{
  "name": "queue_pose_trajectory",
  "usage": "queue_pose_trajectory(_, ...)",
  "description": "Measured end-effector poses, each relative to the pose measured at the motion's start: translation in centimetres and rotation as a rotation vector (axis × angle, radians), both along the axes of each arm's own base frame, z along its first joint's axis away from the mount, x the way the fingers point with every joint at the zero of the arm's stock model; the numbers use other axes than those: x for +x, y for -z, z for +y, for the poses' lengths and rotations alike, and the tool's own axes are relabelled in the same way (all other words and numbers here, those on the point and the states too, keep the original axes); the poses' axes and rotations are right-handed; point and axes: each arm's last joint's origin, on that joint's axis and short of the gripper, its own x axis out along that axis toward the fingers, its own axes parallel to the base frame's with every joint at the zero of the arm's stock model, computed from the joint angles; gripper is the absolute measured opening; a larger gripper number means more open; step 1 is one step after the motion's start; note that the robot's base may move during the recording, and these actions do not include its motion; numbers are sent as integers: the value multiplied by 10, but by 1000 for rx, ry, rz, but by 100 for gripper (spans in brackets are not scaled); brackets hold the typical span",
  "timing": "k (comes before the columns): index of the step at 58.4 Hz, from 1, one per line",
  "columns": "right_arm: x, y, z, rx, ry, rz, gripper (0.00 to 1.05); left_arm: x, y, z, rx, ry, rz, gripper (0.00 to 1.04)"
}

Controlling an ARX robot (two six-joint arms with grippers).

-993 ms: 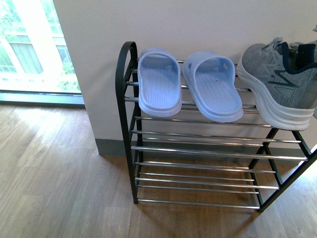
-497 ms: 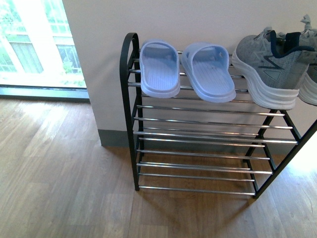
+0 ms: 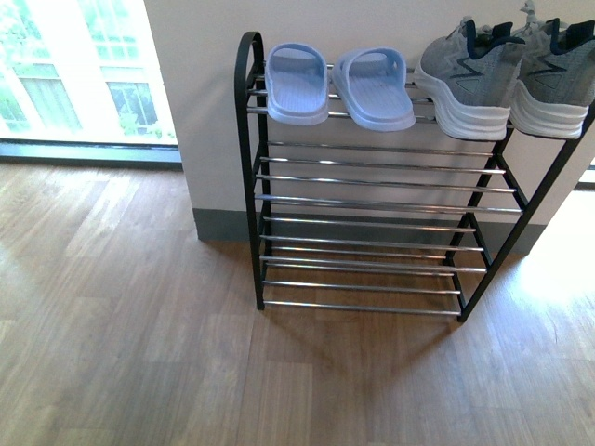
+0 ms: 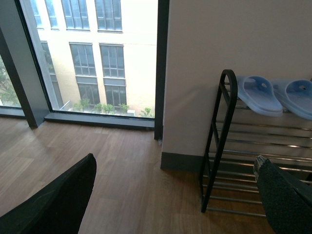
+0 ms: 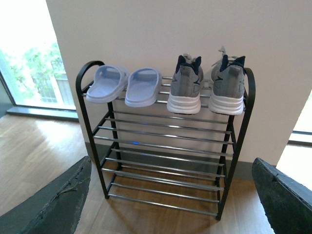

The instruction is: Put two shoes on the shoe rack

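The shoe rack point(image 3: 253, 186) stands against the wall, black side frames with chrome rod shelves. On its top shelf sit two grey knit sneakers point(image 3: 462, 79) point(image 3: 553, 79) at the right, heels toward me, and two pale blue slides point(image 3: 296, 84) point(image 3: 376, 85) at the left. The right wrist view shows the whole rack point(image 5: 251, 97) with both sneakers point(image 5: 186, 85) point(image 5: 228, 87) side by side. My right gripper point(image 5: 170, 200) is open and empty, well back from the rack. My left gripper point(image 4: 170, 204) is open and empty, off the rack's point(image 4: 208, 186) left end. Neither arm shows in the front view.
The lower shelves point(image 3: 372, 204) of the rack hold nothing. A floor-length window point(image 3: 74, 84) lies left of the wall. Wooden floor point(image 3: 139, 353) spreads in front of the rack and to its left.
The front view has drawn back from the rack, which now looks smaller and higher in the frame. The second sneaker has come fully into view at the right.
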Motion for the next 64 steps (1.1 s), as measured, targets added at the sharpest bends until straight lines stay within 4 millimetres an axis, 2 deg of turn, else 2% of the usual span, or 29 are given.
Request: queue_pose_trajectory(64, 0, 0, 0, 0, 0, -1, 96, 0, 0, 0, 0, 0, 0, 95)
